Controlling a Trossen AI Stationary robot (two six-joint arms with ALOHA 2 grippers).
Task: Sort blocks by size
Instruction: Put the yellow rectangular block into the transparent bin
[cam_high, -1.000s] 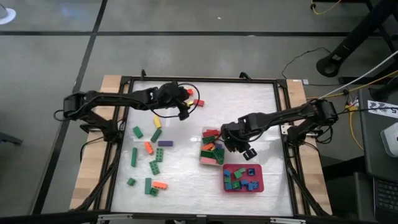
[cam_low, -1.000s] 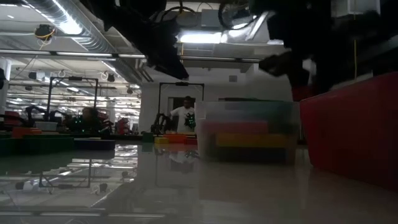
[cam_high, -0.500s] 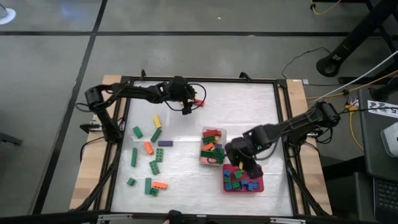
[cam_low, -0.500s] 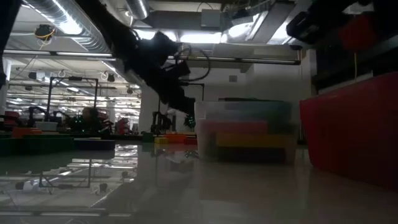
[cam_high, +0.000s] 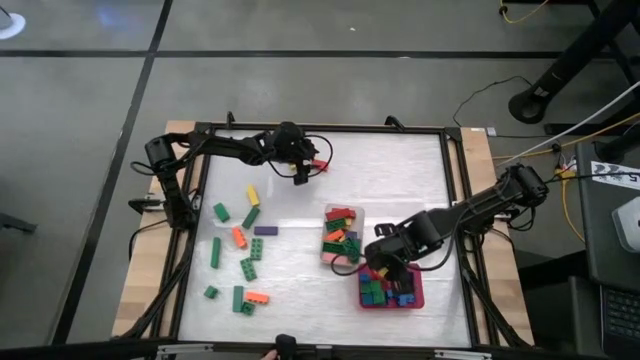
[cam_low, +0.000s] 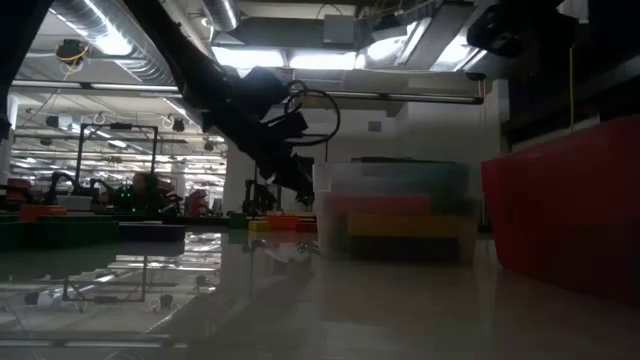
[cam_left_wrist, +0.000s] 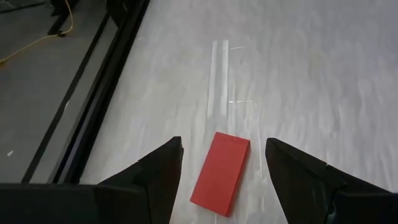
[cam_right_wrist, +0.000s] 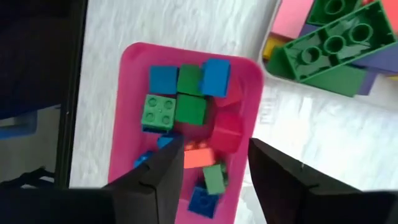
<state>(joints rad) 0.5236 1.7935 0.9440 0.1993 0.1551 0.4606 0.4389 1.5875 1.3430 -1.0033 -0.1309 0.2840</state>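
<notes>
A red bar block (cam_left_wrist: 221, 172) lies flat on the table at the far middle (cam_high: 320, 166). My left gripper (cam_left_wrist: 222, 146) is open, low over it, one finger on each side and not touching; in the high view it (cam_high: 303, 174) is just left of the block. My right gripper (cam_right_wrist: 214, 146) is open and empty above the red tray (cam_right_wrist: 121, 124), which holds several short green, blue and red blocks. In the high view it (cam_high: 385, 276) hangs over the tray (cam_high: 418, 292). The clear tub (cam_high: 324, 258) holds longer bars.
Several loose green, yellow, orange and purple blocks (cam_high: 251, 217) lie on the table's left half. The tub and the tray stand side by side right of the middle. A dark frame (cam_high: 452, 180) runs around the table. In the low view the tub (cam_low: 395, 210) stands beside the tray (cam_low: 565, 210).
My right gripper has gone from over the clear tub toward the table's near edge and now hangs over the red tray. My left gripper has gone a little toward the far right, up to the red bar block, which has stayed where it was.
</notes>
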